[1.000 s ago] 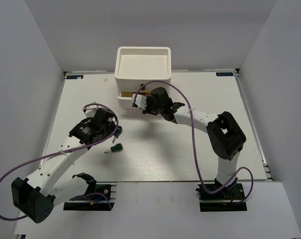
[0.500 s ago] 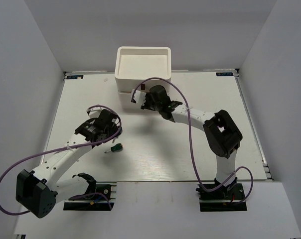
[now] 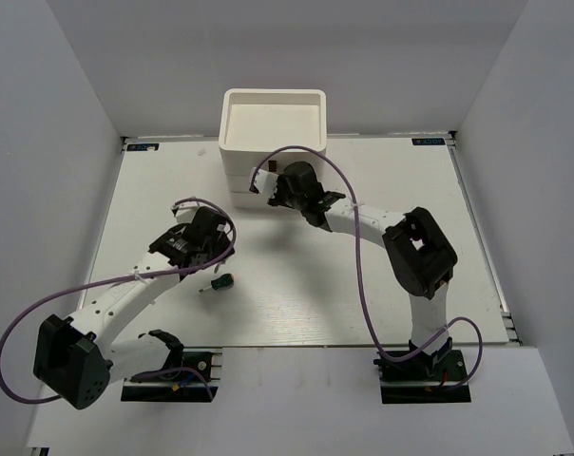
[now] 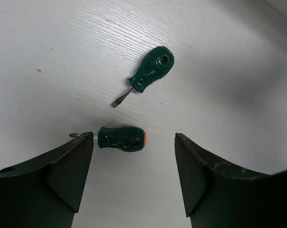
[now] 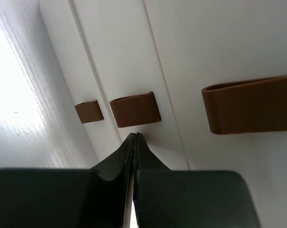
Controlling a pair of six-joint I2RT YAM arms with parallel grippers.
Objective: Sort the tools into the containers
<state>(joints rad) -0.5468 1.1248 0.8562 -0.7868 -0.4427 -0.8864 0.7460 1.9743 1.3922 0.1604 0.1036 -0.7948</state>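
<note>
Two stubby green-handled screwdrivers lie on the table in the left wrist view: one [image 4: 150, 75] farther off, one [image 4: 122, 138] level with my fingertips. My left gripper [image 4: 134, 137] is open and empty above them. The top view shows that gripper [image 3: 214, 249] and one screwdriver [image 3: 220, 282]; the other is hidden under the gripper. The white stacked organizer [image 3: 273, 133] stands at the back, its top tray empty. My right gripper [image 5: 135, 137] is shut and empty, its tips against a drawer front just below a brown tab [image 5: 135, 109]. It also shows in the top view [image 3: 268, 187]. The other tools are out of view.
Two more brown tabs [image 5: 89, 111] [image 5: 250, 104] show on the neighbouring drawer fronts. The drawers look shut. Grey walls close in the white table [image 3: 363, 285] on three sides. Purple cables loop off both arms.
The drawer that stood open has been pushed shut as my right gripper moved in against the organizer. My left gripper has come down slightly, covering one screwdriver.
</note>
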